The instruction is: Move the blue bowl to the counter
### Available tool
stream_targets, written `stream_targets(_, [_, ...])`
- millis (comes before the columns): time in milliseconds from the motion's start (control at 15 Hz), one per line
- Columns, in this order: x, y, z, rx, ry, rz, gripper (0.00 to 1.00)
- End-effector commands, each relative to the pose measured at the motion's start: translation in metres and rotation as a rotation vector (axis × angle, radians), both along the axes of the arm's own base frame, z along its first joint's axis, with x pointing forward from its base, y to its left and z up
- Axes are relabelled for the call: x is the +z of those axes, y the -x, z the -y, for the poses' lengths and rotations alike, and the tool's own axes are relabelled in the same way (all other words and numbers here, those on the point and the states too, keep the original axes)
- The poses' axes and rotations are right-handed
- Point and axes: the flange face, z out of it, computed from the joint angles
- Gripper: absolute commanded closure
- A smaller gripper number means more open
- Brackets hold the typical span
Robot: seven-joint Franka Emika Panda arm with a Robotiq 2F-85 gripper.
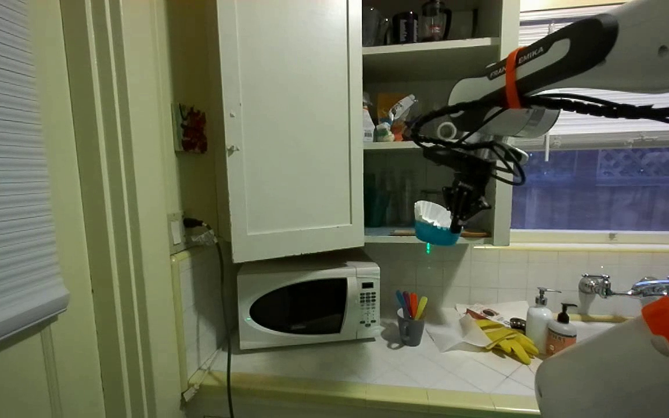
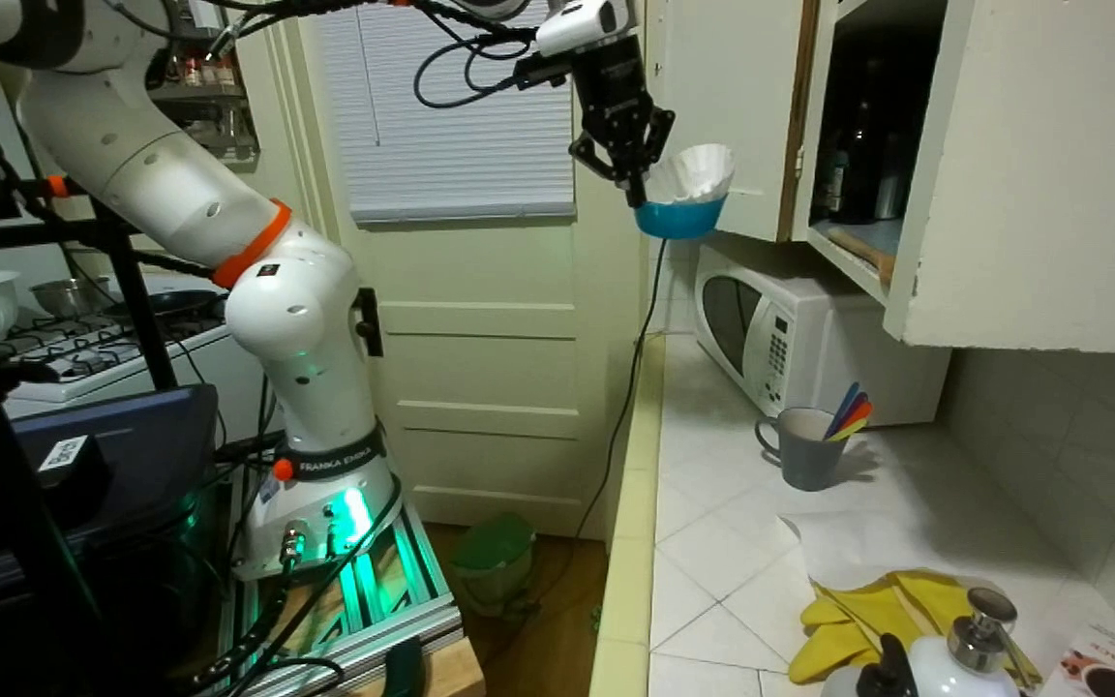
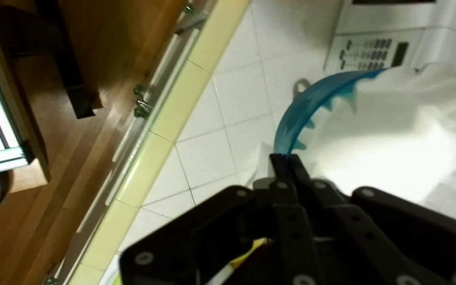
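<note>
The blue bowl shows in both exterior views (image 1: 436, 234) (image 2: 681, 220) and in the wrist view (image 3: 291, 118). It holds white fluted paper liners (image 2: 701, 172) that stand above its rim. My gripper (image 3: 284, 156) is shut on the bowl's rim, with one finger on each side of the wall; it also shows in both exterior views (image 1: 457, 224) (image 2: 637, 196). The bowl hangs in the air, roughly level, well above the white tiled counter (image 1: 363, 368), which also shows below it in the wrist view (image 3: 208, 158) and in an exterior view (image 2: 712, 513).
A white microwave (image 1: 305, 305) stands on the counter under an open cabinet door (image 1: 294, 128). A grey mug (image 2: 807, 450) with colourful handles stands beside it. Yellow gloves (image 2: 891, 615), papers and soap bottles (image 1: 539, 319) lie or stand nearer the sink. Open cabinet shelves (image 1: 430, 46) are behind the bowl.
</note>
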Motion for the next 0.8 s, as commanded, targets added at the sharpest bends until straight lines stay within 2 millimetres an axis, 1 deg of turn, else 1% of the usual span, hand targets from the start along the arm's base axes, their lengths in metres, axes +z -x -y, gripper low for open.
stream_targets(0, [-0.041, 0.011, -0.024, 0.058, -0.131, -0.149, 0.99])
stream_targets(67, [-0.057, 0.009, -0.025, 0.001, -0.117, -0.224, 0.99])
stream_targets(133, [-0.077, 0.005, -0.027, -0.019, -0.143, -0.269, 0.99])
stream_targets(200, [-0.101, -0.001, -0.027, -0.069, -0.124, -0.304, 0.99])
stream_targets(267, [-0.12, -0.004, -0.028, -0.111, -0.114, -0.338, 0.99])
stream_targets(333, [-0.146, -0.009, -0.03, -0.143, -0.117, -0.386, 0.99])
stream_targets(467, [-0.19, -0.012, -0.026, -0.234, -0.088, -0.428, 0.99])
stream_targets(600, [-0.227, -0.015, -0.014, -0.333, -0.059, -0.449, 0.99])
stream_targets(733, [-0.25, -0.018, 0.005, -0.44, -0.042, -0.445, 0.99])
